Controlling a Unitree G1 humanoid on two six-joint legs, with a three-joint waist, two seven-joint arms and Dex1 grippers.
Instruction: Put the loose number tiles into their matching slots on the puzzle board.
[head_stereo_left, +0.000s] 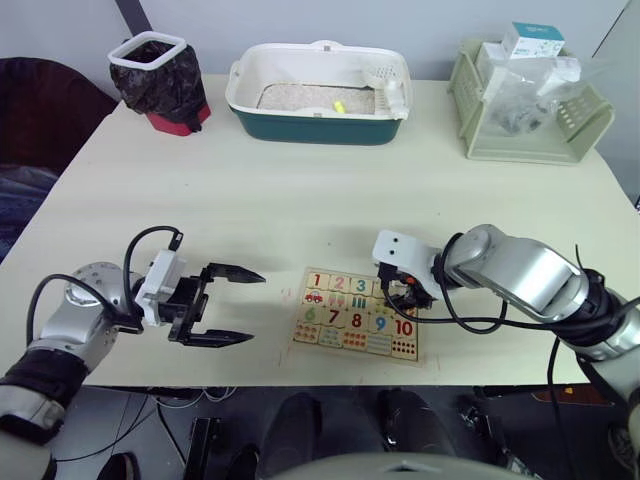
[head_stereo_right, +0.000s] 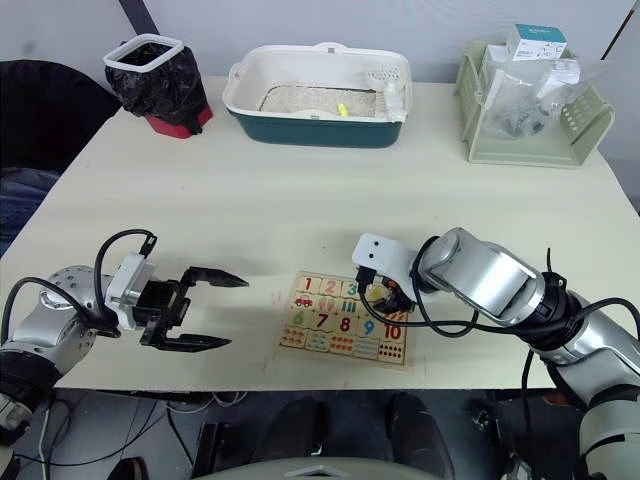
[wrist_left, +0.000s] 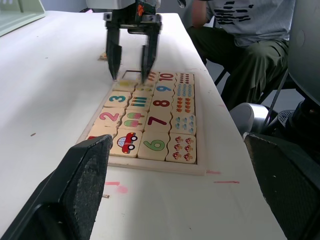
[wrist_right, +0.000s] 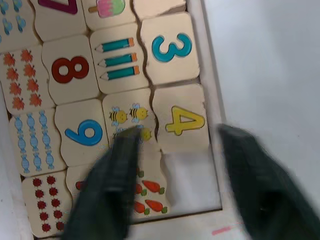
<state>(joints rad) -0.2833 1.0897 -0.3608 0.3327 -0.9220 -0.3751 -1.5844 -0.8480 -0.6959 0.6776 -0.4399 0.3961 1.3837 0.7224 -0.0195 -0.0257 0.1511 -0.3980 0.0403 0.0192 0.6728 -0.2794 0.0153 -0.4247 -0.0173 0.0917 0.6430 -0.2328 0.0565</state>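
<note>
The puzzle board (head_stereo_left: 356, 314) lies flat on the cream table (head_stereo_left: 300, 190), near the table's front edge and well apart from the white and teal tray (head_stereo_left: 320, 95) at the far side. On the board, the tiles printed 1 (head_stereo_left: 317, 281), 2 (head_stereo_left: 339, 284) and 3 (head_stereo_left: 361, 286) sit in the top row; the right wrist view shows the tile printed 4 (wrist_right: 184, 120) seated next to the 3, with an empty slot (wrist_right: 192, 180) just beyond it at the board's end. No tile printed 5 can be made out. The lower number row reads 6 to 10, with the tile printed 10 (head_stereo_left: 402, 327) at the board's right end. The right gripper (head_stereo_left: 404, 291) stands over the board's top right corner, fingers pointing down at the board; its fingers (wrist_right: 107, 185) are spread apart, one over the picture tiles beside the 4 and the other past the board's rim, and they hold nothing. The left gripper (head_stereo_left: 222, 306) hovers just above the table to the left of the board, clear of it, its two black fingers wide apart and empty, tips pointing toward the board. Behind the board, at the table's far edge, stand a bin lined with a black bag (head_stereo_left: 158, 75) to the left of the tray and a pale green basket (head_stereo_left: 525, 110) to the right. The left wrist view shows a seated person (wrist_left: 240, 35) beyond the board.
</note>
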